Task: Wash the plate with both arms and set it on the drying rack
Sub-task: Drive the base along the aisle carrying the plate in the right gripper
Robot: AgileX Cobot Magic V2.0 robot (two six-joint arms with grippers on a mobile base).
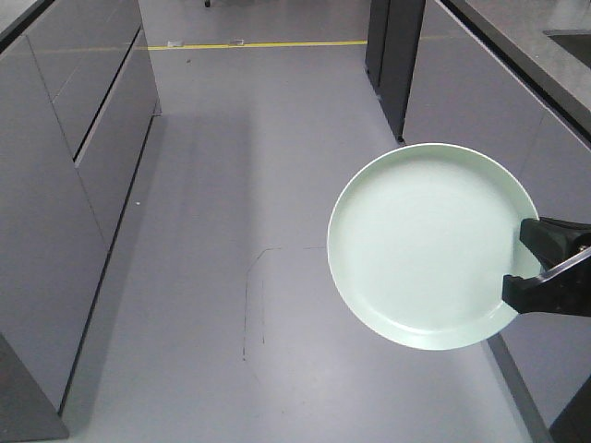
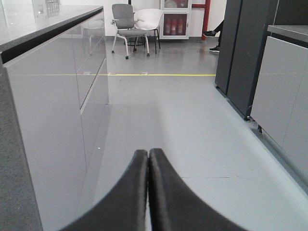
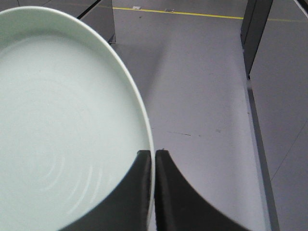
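Grey floor (image 1: 277, 185) runs as an aisle between grey cabinets (image 1: 65, 185) on both sides, and a yellow line (image 1: 259, 43) crosses it at the far end. Above this floor, on the right of the front view, the plate (image 1: 425, 245) is held in the air, touching nothing but the tool, its pale green face turned toward the camera and its round outline almost wholly in sight. The right gripper (image 1: 523, 263) comes in from the right edge of that view and grips the plate at its right rim. In the right wrist view the two black fingers (image 3: 168, 192) stand close together with only the thin rim caught between them, one lying against the glossy face and the other on the far side, so the plate is pinched firmly at its edge and fills the left half of that picture. The left gripper (image 2: 147, 155) appears in its own wrist view only. Its two curved fingers are pressed flat against each other, nothing between them, and point along the aisle over bare floor. Beyond them a dark counter (image 2: 43, 24) tops the cabinets on the left, and two chairs (image 2: 134, 24), one grey and one white, stand past the yellow line.
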